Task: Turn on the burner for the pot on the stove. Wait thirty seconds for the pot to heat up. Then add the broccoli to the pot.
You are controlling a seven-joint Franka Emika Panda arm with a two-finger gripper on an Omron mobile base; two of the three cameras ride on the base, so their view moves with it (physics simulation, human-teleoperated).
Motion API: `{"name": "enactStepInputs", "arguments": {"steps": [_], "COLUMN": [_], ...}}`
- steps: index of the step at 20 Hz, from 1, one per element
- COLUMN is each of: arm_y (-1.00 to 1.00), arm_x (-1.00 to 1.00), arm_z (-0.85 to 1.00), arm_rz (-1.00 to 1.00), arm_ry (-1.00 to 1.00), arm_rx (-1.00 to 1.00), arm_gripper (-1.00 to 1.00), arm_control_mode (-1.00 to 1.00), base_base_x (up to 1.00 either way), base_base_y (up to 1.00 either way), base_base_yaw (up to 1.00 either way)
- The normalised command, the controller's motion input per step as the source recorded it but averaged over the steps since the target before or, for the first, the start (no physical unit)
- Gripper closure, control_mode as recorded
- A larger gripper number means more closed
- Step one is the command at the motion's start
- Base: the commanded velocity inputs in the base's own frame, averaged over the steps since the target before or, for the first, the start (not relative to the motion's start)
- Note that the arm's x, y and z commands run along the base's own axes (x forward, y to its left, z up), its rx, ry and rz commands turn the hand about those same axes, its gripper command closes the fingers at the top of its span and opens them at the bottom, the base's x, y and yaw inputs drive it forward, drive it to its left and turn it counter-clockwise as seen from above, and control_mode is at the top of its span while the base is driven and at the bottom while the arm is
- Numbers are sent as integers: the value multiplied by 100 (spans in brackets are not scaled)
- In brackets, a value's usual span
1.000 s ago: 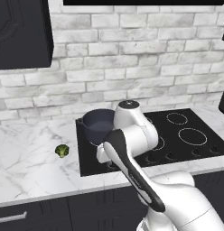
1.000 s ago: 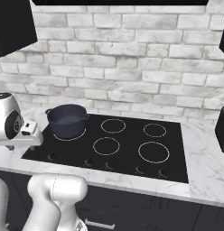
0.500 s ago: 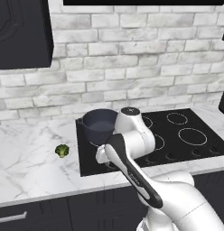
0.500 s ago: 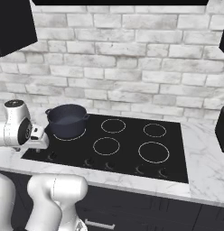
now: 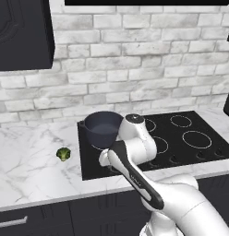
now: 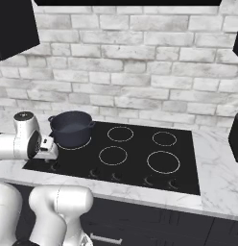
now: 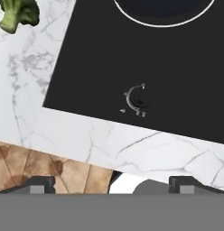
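Hand view looks straight down on the small black knob (image 7: 138, 99) near the stove's (image 7: 177, 72) front edge, with the gripper (image 7: 112, 182) above it, jaws fully apart and empty. The knob (rigid, low, probably slick) looks best pinched across its sides and twisted. The left base view adds the pot (image 5: 103, 129) on its burner (image 5: 99, 147) and the broccoli (image 5: 63, 154) lying apart on the counter (image 5: 28, 161).
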Motion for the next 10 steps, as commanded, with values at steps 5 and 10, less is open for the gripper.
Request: {"name": "enactStepInputs", "arguments": {"steps": [5,10], "arm_y": [-4,-11], "arm_x": [32,12], "arm_z": [-8,-11], "arm_rz": [0,0], "arm_ry": [1,0], "arm_rx": [-3,-6], "arm_gripper": [-100,-100], "arm_control_mode": [-100,-100], "base_base_x": [0,0], "base_base_y": [0,0], "base_base_yaw": [0,0]}}
